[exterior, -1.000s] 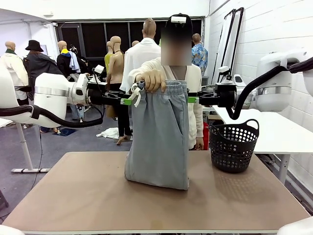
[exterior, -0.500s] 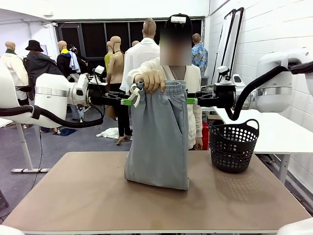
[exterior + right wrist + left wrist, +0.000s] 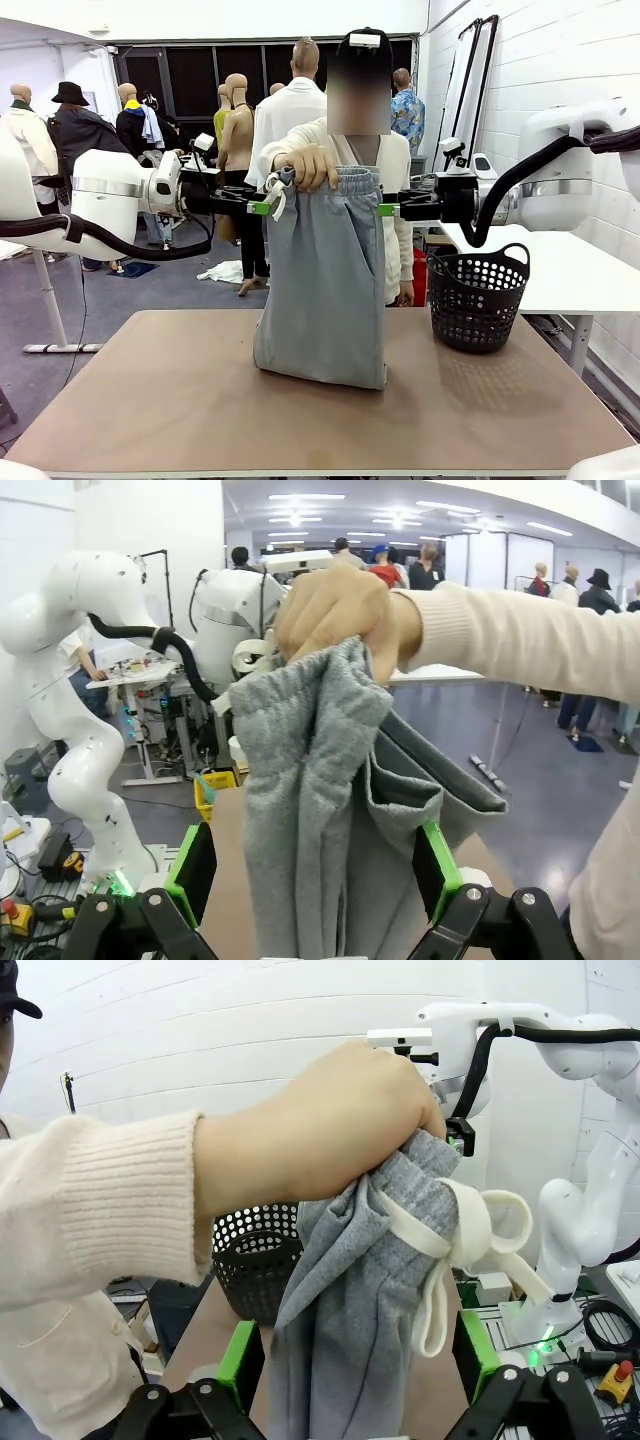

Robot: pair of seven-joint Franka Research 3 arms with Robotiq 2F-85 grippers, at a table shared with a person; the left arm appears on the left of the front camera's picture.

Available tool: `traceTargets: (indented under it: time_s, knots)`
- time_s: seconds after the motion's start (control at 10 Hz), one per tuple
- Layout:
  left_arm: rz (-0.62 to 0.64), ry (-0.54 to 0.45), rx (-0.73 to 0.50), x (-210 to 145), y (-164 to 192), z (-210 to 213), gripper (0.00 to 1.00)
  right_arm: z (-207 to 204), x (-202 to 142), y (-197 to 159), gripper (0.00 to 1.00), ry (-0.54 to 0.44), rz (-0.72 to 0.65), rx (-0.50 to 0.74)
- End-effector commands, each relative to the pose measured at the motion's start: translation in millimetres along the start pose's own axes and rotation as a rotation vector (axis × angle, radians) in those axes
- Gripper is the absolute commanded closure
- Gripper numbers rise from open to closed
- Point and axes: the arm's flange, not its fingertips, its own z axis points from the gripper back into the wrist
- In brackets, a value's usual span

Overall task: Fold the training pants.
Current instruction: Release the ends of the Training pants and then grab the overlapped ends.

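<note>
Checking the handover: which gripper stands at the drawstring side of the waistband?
The left gripper, open beside the light grey jersey training pants' white drawstring; the right gripper flanks the plain side.

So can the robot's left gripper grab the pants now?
Probably yes: the left gripper is open with the training pants hanging between its pads; the person's hand only grips the top above.

The training pants (image 3: 322, 280) are soft matt jersey; the basket (image 3: 478, 297) perforated plastic; the table (image 3: 180, 400) smooth, matt.
</note>
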Motion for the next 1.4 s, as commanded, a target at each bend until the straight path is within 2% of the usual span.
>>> traceTargets:
  time_s: [0.0, 0.4, 1.1, 1.3]
  knots:
    - [0.009, 0.017, -0.008, 5, 3, 1, 0.00, -6, -4, -1, 0.00, -0.016, 0.017, -0.075]
    - [0.005, 0.015, -0.006, 5, 3, 2, 0.00, -5, -4, 0, 0.00, -0.009, 0.058, -0.185]
    - [-0.025, 0.046, 0.056, 3, 8, 3, 0.00, -17, -11, -13, 0.00, -0.032, 0.004, -0.101]
    - [-0.013, 0.045, 0.029, -2, 13, -1, 0.00, -18, -9, -19, 0.00, -0.038, 0.012, -0.092]
